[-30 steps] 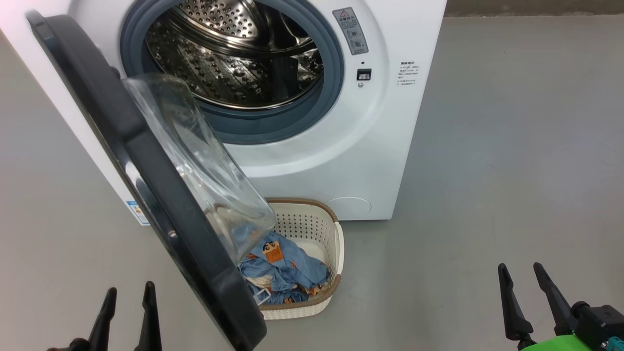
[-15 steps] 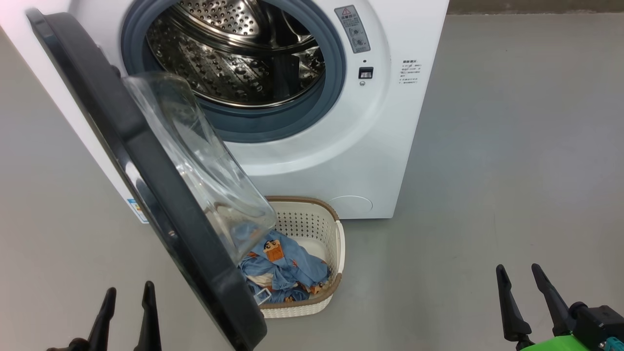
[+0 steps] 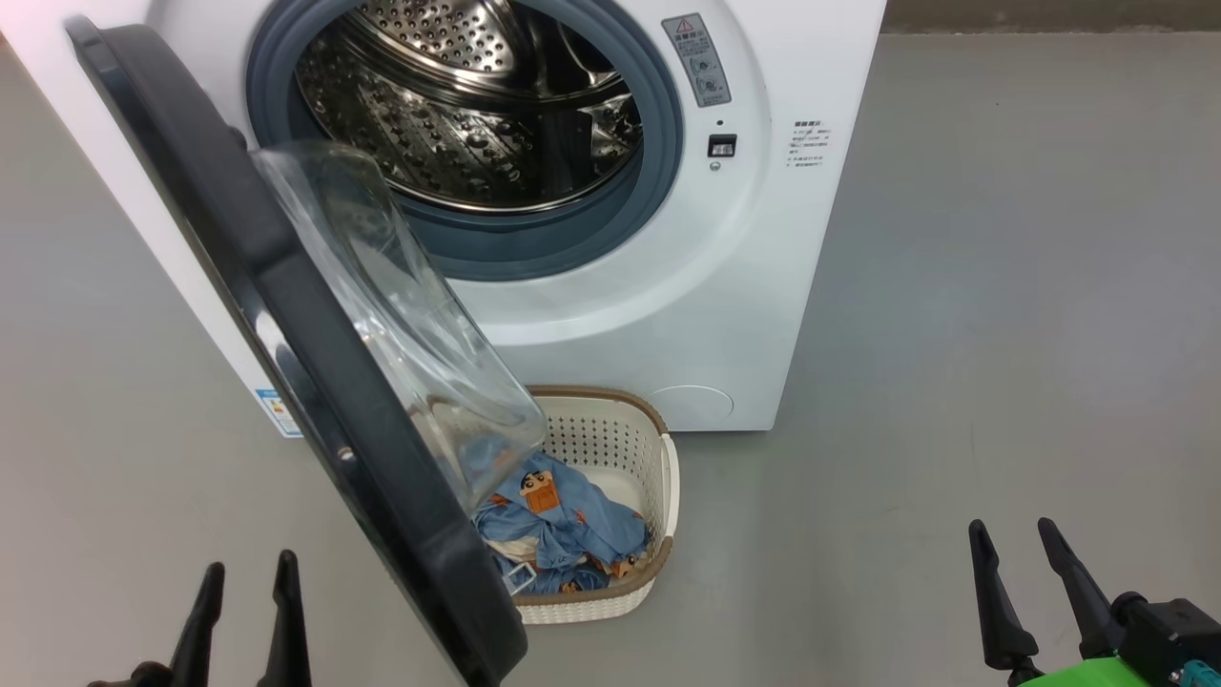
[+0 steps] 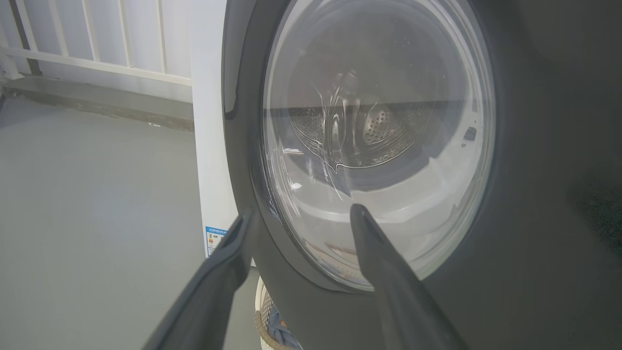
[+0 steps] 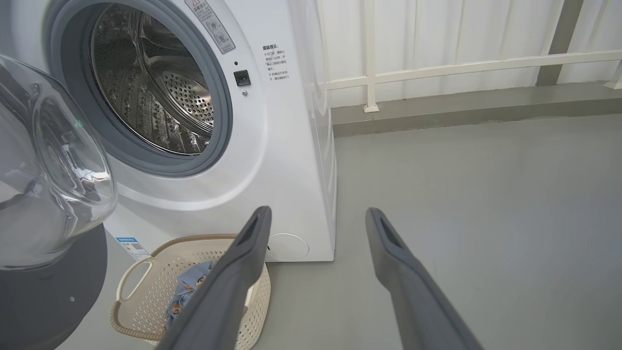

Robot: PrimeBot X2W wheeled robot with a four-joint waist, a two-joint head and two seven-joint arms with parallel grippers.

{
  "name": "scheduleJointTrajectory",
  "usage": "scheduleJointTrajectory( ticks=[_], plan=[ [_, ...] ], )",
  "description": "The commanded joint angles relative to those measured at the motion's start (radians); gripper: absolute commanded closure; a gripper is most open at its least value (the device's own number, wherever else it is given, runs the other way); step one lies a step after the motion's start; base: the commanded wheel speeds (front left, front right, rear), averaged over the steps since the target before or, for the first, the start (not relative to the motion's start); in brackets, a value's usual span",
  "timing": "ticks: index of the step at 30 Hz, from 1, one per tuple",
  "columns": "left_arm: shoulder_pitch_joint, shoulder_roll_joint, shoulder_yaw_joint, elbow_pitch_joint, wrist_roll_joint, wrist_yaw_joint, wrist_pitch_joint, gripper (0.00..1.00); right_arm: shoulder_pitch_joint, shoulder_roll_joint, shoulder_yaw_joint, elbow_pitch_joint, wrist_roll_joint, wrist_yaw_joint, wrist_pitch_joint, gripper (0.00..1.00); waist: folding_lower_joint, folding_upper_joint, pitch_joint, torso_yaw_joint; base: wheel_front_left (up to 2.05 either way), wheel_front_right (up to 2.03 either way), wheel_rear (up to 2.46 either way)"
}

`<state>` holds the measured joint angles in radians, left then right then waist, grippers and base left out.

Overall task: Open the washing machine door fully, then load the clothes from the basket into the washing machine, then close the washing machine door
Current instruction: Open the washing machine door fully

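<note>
Head view. Washer (image 3: 687,286) stands on a grey floor (image 3: 973,315). The door (image 3: 315,382) is swung out partway on the washer's left side, and its lower rim overlaps the basket (image 3: 625,444) from this angle. The basket sits on the floor just in front of the washer's base. The clothes (image 3: 563,530) lie in the basket in a crumpled heap, partly behind the door's glass.

Left tool (image 3: 250,563): fingers spread wide with nothing between them, low on the door's outer side, floor visible between it and the rim. Right tool (image 3: 1009,525): spread just as wide and holding nothing, over bare floor well right of the basket.

Left wrist view adds the door's outer face, a wide glossy black frame around clear glass. The drum's (image 3: 458,114) holes show through the glass, warped. One finger lies over the frame's edge and the other over the glass; I cannot tell whether either touches. A blue label (image 3: 279,410) sits low on the washer's front.

Right wrist view adds the inner side of the door, where the glass bulges out as a smooth clear bowl. It also shows the basket's oval handle cut-out, its perforated cream plastic wall and its brown woven-look rim. A white railing (image 5: 437,65) runs behind the washer.

Materials. The drum is shiny perforated steel with raised ribs. The gasket (image 3: 658,181) is matte grey rubber, a thick ring. The washer front is smooth white, with a shallow round cap near its lower right corner. The clothes are soft light blue fabric with small orange-brown figures and a bit of white cloth.
</note>
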<state>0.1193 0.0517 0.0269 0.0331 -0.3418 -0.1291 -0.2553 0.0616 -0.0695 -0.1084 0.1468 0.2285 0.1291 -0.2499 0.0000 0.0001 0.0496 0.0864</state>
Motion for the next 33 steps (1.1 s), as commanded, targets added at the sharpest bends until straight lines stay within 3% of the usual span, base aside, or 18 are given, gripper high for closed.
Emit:
scheduleJointTrajectory(
  ticks=[1, 7, 17, 26, 30, 33],
  plan=[
    [-0.032, 0.01, 0.033, -0.022, -0.007, -0.002, -0.006, 1.0, -0.017, -0.016, 0.029, -0.019, 0.0, 0.002, -0.012, 0.0, 0.0, -0.0001, -0.001, 0.0, 0.0, 0.0, 0.0],
    [-0.031, 0.013, 0.05, -0.018, -0.015, -0.002, -0.006, 1.0, -0.017, -0.016, 0.028, -0.018, -0.002, 0.002, -0.012, 0.0, 0.0, -0.0001, -0.004, 0.0, 0.0, 0.0, 0.0],
    [-0.059, 0.005, 0.175, -0.041, -0.018, -0.002, -0.006, 1.0, -0.011, -0.015, 0.024, -0.018, -0.003, 0.002, -0.012, 0.0, 0.0, -0.0001, -0.015, 0.003, 0.0, 0.0, 0.0],
    [-0.188, 0.034, 0.319, -0.23, 0.022, -0.002, -0.006, 1.0, 0.007, -0.012, 0.023, -0.019, -0.002, 0.002, -0.012, 0.0, 0.0, -0.0001, -0.036, 0.025, 0.0, 0.0, 0.0],
    [-0.245, 0.051, 0.292, -0.326, 0.033, -0.001, 0.004, 1.0, 0.017, -0.01, 0.019, -0.018, -0.001, 0.002, -0.012, 0.0, 0.0, -0.0001, -0.047, 0.039, 0.0, 0.0, 0.0],
    [-0.289, 0.038, 0.206, -0.434, 0.026, -0.001, 0.07, 1.0, 0.028, -0.009, 0.015, -0.016, 0.001, 0.002, -0.012, 0.0, 0.0, -0.0001, -0.052, 0.057, 0.0, 0.0, 0.0]
  ],
)
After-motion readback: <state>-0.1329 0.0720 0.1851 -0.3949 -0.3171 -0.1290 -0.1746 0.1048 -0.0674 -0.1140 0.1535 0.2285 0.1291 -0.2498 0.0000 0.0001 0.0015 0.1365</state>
